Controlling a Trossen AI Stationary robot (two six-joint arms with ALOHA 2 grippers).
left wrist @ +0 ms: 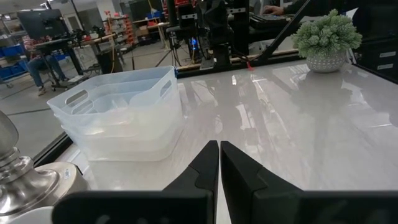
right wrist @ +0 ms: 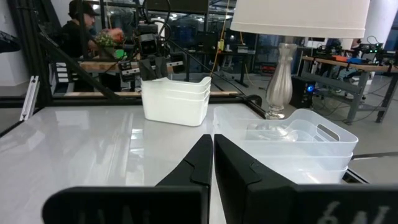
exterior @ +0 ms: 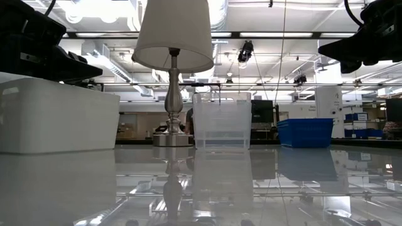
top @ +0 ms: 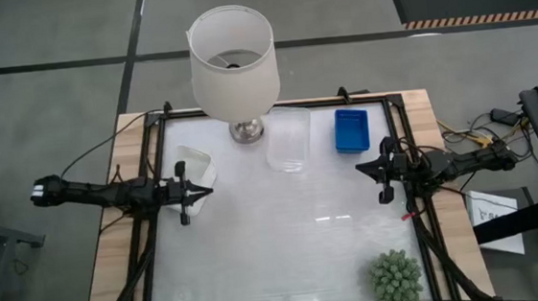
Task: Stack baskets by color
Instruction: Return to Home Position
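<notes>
**Left pincer (left wrist: 219, 144) and right pincer (right wrist: 212, 138) both pressed shut, holding nothing**

In the high view, the left pincer is at the middle left of the frame. The right pincer is at the middle right. They point at each other across the big shiny desk (top: 285, 236). In the low view both arms show up high in the top corners, off the desk. In each wrist view the two dark fingers are pressed together with nothing between them.

The desk fills the lower half of the high view. A lamp (top: 233, 57) with a white shade stands at the top middle of it.

The clear baskets (top: 287, 139) sit in one stack just to the right of the lamp's foot. The white baskets (top: 194, 165) sit in one stack at the left, just above the left pincer. The blue baskets (top: 350, 130) sit in one stack to the right of the clear ones, above the right pincer. The three stacks do not touch each other.

A small spiky green plant (top: 395, 277) stands in the lower right of the frame, well apart from all the baskets.
</notes>
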